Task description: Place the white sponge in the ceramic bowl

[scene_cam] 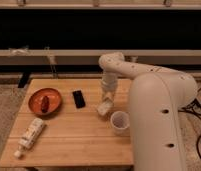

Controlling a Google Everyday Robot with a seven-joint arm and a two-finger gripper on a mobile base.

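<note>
Over table (74, 135): gripper (107, 100) at one white sponge (104, 108); one ceramic bowl (54, 96).

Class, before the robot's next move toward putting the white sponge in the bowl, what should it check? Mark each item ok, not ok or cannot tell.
1. Pincer right above sponge: ok.
2. Sponge held: cannot tell.
3. Bowl in view, upright: ok.
4. Bowl free of contents: not ok, a reddish object lies in it.
5. Low straight path to bowl free: not ok, phone lies between.
6. Cup off that path: ok.
</note>
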